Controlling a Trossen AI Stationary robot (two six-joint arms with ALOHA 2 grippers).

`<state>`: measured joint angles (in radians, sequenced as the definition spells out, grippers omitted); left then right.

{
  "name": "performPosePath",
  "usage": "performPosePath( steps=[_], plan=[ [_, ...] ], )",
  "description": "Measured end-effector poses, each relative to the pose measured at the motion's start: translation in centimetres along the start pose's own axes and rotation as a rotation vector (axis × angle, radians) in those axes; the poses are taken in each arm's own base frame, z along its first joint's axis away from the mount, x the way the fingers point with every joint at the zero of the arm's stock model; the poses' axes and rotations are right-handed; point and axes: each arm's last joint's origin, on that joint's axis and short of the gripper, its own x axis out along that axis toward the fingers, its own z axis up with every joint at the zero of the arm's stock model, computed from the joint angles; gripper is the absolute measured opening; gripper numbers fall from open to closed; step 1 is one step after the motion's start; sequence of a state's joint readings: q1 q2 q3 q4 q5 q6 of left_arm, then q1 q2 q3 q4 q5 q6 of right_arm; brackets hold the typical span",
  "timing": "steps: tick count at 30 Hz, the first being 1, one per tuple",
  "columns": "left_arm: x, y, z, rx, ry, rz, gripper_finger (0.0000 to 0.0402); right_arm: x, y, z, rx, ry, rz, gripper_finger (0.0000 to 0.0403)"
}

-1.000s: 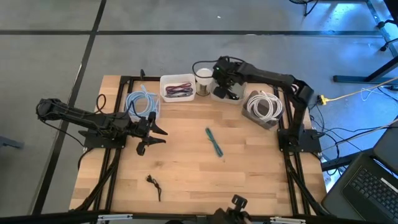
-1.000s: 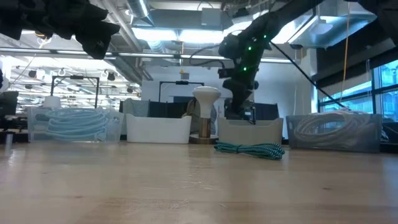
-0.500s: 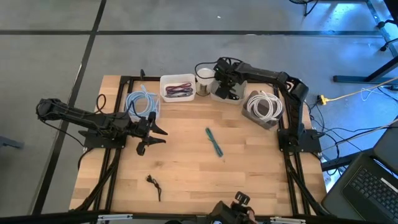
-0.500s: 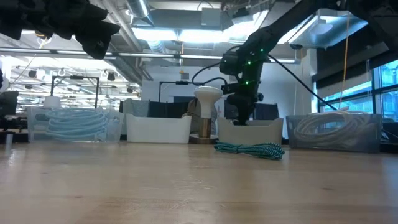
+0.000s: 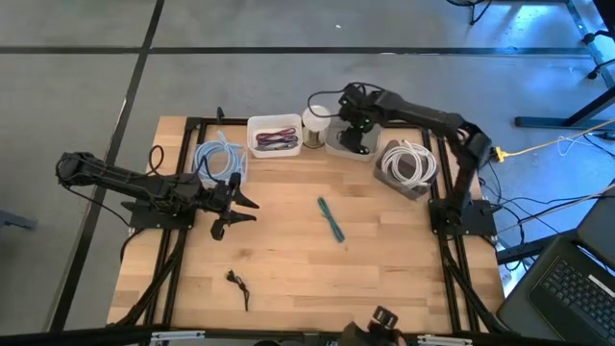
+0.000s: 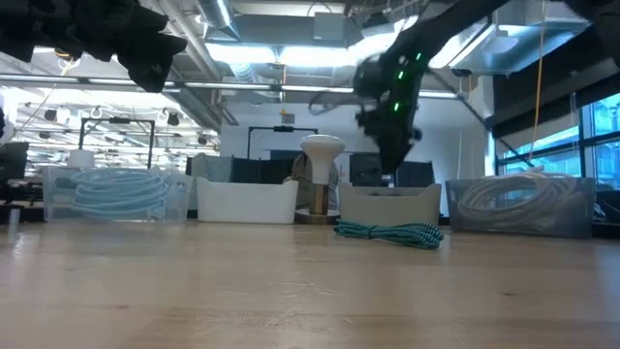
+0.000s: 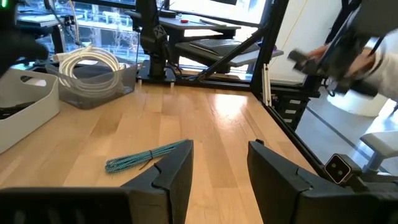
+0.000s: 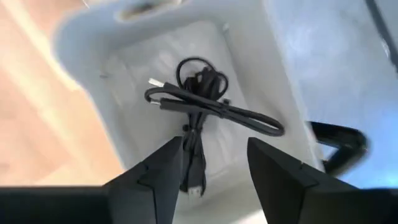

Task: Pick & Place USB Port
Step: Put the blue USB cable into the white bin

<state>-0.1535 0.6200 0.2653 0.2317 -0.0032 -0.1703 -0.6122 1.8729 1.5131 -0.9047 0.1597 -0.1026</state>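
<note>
The right gripper (image 8: 208, 165) hangs with fingers released over the white plastic bin (image 8: 93, 74), the coiled black USB cable (image 8: 205, 102) lying loose inside. It should lift straight up, clear of the rim. The left gripper (image 7: 217, 177), fingers apart and empty, waits above the wooden tabletop (image 5: 288, 259).

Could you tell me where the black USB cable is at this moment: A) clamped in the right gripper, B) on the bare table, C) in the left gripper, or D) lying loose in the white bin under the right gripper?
D: the black USB cable lies coiled in the white bin, below the open right gripper.
</note>
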Motion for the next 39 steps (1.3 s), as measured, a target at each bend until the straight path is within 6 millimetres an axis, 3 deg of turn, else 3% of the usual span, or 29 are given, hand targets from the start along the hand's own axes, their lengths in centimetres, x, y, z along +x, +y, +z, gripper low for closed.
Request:
performPosePath(
  steps=[4,8,12,16,22,27,32,39],
  plan=[
    [0.0,0.0,0.0,0.000,0.000,0.000,0.0143,-5.0,0.2,-0.7,0.025,-0.119,0.058,0.0173],
    [0.0,0.0,0.0,0.000,0.000,0.000,0.0143,-10.0,2.0,-2.2,0.038,-0.238,0.230,0.0167],
    [0.0,0.0,0.0,0.000,-0.001,0.000,0.0143,-13.6,6.7,-5.2,-0.100,-0.420,0.510,0.0166],
    [0.0,0.0,0.0,0.000,0.000,0.000,0.0143,-15.4,12.0,-10.1,-0.240,-0.622,0.758,0.0166],
    [0.0,0.0,0.0,0.000,0.000,0.000,0.0143,-13.8,18.1,-16.9,-0.167,-0.882,0.926,0.0166],
    [0.0,-0.1,0.6,-0.068,-0.060,-0.012,0.0143,-10.0,20.8,-19.4,-0.054,-0.781,0.892,0.0166],
    [0.0,-0.1,0.6,-0.079,-0.055,-0.012,0.0143,-7.0,22.8,-19.1,0.048,-0.594,0.771,0.0166],
    [0.0,-0.1,0.6,-0.079,-0.056,-0.012,0.0143,-4.8,24.6,-16.1,0.120,-0.366,0.484,0.0166]
  ],
)
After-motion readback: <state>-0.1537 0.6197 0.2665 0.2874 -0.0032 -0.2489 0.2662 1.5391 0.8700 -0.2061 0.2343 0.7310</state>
